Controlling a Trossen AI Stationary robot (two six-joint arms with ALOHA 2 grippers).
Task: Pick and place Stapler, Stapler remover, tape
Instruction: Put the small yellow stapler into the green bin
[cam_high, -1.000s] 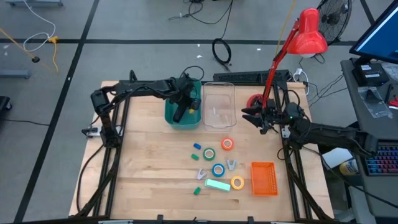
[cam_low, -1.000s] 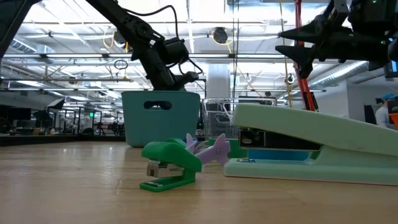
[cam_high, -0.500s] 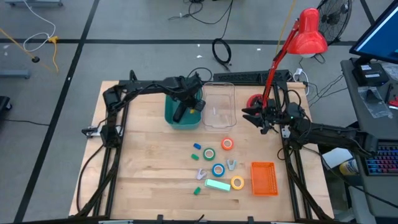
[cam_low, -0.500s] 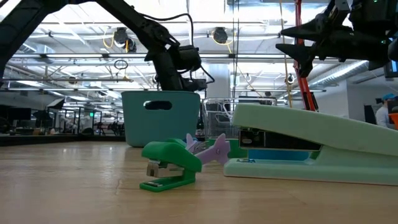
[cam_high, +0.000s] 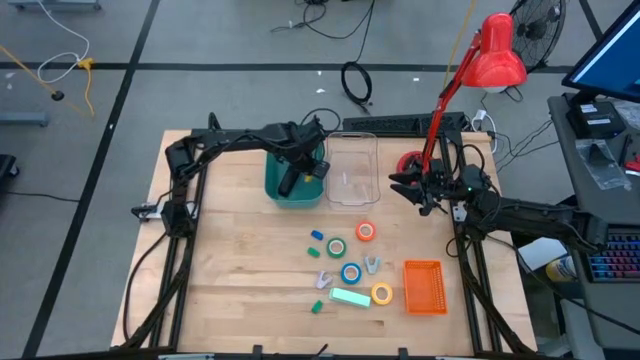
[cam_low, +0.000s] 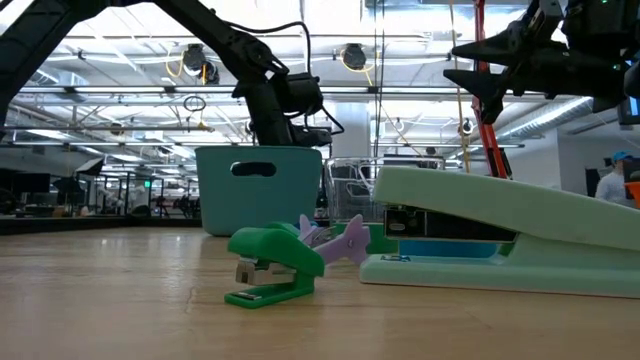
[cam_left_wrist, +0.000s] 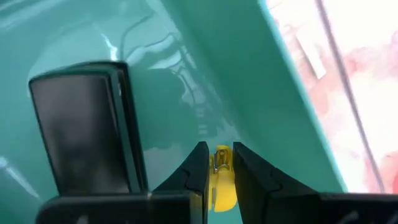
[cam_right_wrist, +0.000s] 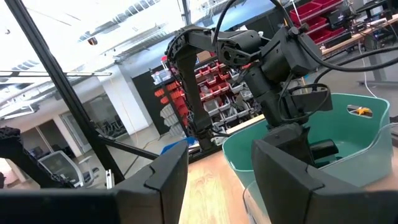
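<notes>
Tape rolls lie loose on the worktop (cam_high: 230, 260) right of centre: orange-red (cam_high: 366, 232), green (cam_high: 336, 246), blue (cam_high: 350, 272) and yellow (cam_high: 382, 294), with a mint stapler (cam_high: 350, 297) just beside them. Over the teal bin (cam_high: 280, 186) at the far side, the left end effector (cam_left_wrist: 219, 163) is pinched nearly closed on a small yellow piece (cam_left_wrist: 222, 180), too hidden to identify, beside a black bar (cam_left_wrist: 84, 134). Right end effector (cam_high: 403, 185) hovers partly open and empty past the clear container (cam_high: 352, 170).

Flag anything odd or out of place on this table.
Nothing looks spilled or damaged. The left gripper is down inside the teal bin, shut on a small yellow item; a black stapler already lies there.
</notes>
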